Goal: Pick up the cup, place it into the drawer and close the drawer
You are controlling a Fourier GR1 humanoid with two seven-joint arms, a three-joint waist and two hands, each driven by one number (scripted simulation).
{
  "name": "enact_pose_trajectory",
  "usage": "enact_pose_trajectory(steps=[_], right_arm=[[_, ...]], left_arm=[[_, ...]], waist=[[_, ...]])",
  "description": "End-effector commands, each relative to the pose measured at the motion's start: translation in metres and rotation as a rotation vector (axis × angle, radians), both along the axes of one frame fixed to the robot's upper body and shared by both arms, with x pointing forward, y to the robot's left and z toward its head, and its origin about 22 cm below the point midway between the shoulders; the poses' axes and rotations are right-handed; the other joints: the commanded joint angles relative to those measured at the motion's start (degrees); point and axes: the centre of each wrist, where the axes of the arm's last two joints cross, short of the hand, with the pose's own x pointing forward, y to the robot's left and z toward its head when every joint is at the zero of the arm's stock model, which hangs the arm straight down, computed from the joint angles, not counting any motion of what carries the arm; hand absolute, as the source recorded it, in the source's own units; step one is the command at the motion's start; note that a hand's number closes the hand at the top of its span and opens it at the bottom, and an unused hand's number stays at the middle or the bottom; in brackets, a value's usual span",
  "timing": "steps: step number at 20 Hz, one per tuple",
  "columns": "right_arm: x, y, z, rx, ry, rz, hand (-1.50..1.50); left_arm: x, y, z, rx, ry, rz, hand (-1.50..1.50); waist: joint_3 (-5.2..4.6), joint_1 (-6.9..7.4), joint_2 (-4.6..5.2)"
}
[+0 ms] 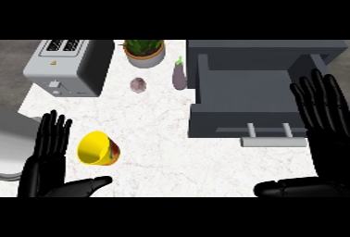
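Cup (96,148) is standing upright on the white marble counter (171,152), in the near-left part. It is yellow, its mouth is facing up, and a red and green patch is showing on its outer wall at the right. Nothing is gripping it.

Left hand (43,167) is showing at the near-left edge, flat and spread. Its fingers are pointing straight to the far side and its thumb is sticking out to the right along the near edge. It is holding nothing. The cup is sitting just right of its fingers; I cannot tell if they are touching.

Right hand (331,152) is showing at the right edge in the same pose. It is wide open with fingers straight up toward the far side and thumb pointing left, and it is holding nothing. Its fingers are overlapping the right wall of the drawer in this view; I cannot tell whether there is contact.

Drawer (239,99) is standing open, a dark grey box pulled toward the near side and taking up the right half of the counter. A pale grey bar handle (273,142) is sitting on two posts at its near front. The cup is standing well apart from it, to the left and outside it.

Along the far side, a grey toaster (65,67) is sitting at the far left and a potted plant (144,52) to its right. An eggplant (179,75) is lying just left of the drawer's far corner, with a small purplish bulb (138,85) between toaster and eggplant.
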Motion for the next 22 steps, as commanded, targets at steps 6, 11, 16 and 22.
enact_pose_trajectory(steps=[6,11,16,22], right_arm=[[0.001,-0.007,0.007,-0.015,0.012,0.028,-1.5],[0.0,0.013,0.009,-0.002,-0.003,0.013,-1.5],[0.002,-0.009,0.012,-0.012,0.003,0.018,-1.5],[0.022,-0.001,0.01,-0.006,0.01,0.019,-1.5]], left_arm=[[-0.008,0.023,-0.055,-0.004,0.059,0.021,-1.5],[0.019,0.022,-0.063,-0.001,0.053,0.027,-1.5],[0.014,0.03,-0.079,-0.008,0.068,0.028,-1.5],[-0.014,0.05,-0.12,-0.027,0.08,0.055,-1.5]], waist=[[-0.01,-0.08,0.01],[-0.01,-0.15,0.01],[0.0,-0.1,0.0],[-0.02,0.04,0.04]])
